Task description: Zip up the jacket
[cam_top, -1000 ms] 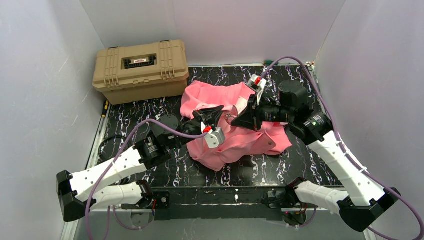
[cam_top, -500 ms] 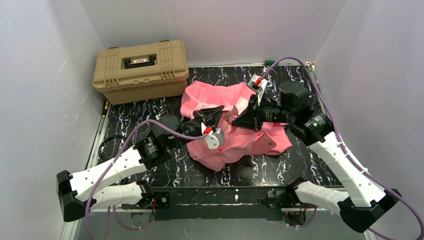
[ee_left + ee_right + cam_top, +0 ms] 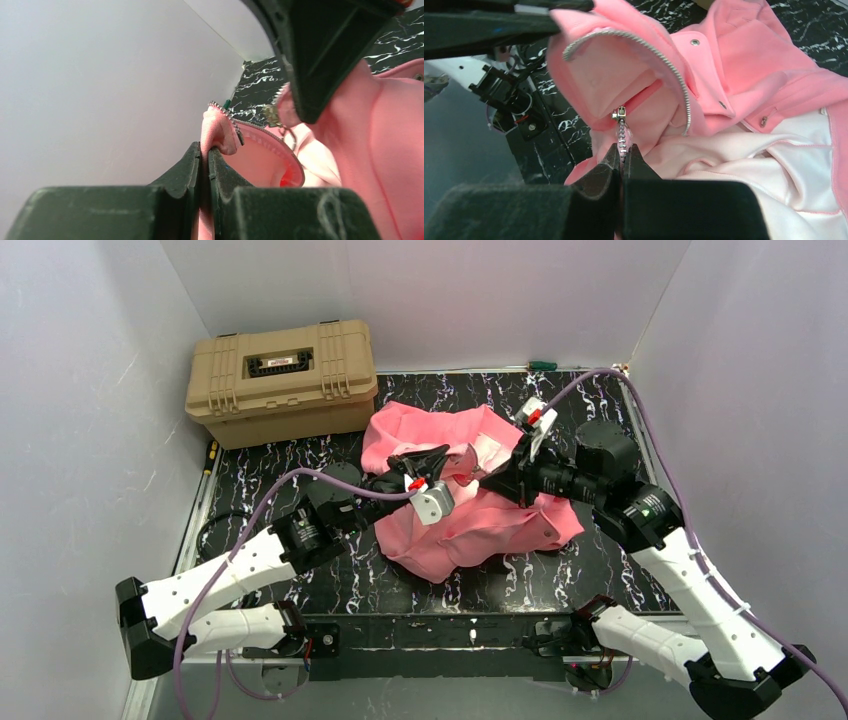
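Note:
The salmon-pink jacket [image 3: 470, 515] lies crumpled on the black marbled table [image 3: 290, 460] between my arms, pale lining showing. My left gripper [image 3: 437, 456] is shut on a fold of the jacket's front edge [image 3: 216, 135] beside its zipper teeth [image 3: 265, 134], holding it raised. My right gripper [image 3: 484, 478] is shut on the other zipper edge [image 3: 622, 142] just below the metal slider [image 3: 619, 114]. In the right wrist view the jacket [image 3: 744, 75] spreads to the right, and a curved row of zipper teeth [image 3: 676, 80] arcs above. The two grippers sit close together, facing each other.
A tan hard case [image 3: 282, 378] stands at the back left of the table. White walls enclose the table on three sides. A green-handled tool [image 3: 540, 365] lies at the back edge. Cables trail by the left edge [image 3: 215, 530].
My right arm has shifted slightly to the right and its gripper has turned a little, holding the zipper edge. My left gripper has shifted slightly up and right with its jacket edge.

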Controlling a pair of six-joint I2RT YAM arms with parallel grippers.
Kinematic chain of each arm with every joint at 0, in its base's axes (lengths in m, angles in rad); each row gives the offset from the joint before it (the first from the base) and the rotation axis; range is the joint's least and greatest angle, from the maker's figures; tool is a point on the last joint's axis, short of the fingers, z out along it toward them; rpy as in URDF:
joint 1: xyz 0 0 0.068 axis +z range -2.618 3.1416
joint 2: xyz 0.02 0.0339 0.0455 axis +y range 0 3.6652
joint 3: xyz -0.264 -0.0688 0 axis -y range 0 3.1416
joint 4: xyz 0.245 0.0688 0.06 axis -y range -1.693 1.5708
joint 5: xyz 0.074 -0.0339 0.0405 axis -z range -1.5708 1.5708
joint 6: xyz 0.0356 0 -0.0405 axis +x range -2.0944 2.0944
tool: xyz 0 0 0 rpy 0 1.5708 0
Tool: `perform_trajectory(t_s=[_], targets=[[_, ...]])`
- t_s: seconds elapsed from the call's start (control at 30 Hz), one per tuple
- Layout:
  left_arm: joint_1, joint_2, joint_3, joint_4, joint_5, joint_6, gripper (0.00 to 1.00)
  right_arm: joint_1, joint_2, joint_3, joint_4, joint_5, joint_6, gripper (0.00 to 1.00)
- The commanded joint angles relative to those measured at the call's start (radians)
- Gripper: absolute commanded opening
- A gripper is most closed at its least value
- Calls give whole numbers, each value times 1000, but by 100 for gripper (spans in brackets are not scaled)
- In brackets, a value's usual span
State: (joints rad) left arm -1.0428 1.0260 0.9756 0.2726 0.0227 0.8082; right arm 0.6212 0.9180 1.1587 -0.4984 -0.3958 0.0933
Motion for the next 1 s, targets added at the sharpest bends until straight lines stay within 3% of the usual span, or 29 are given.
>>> perform_trajectory(t_s=[0.0, 0.27, 0.97], targets=[[-5, 9, 54, 34, -57, -12, 0, -2, -37, -7, 81, -142, -63, 1], [-5, 9, 40, 42, -24, 1, 0, -2, 2, -8, 124, -252, -32, 1], [-8, -11, -6, 63, 9, 67, 0, -2, 111, 48, 173, -208, 79, 1]])
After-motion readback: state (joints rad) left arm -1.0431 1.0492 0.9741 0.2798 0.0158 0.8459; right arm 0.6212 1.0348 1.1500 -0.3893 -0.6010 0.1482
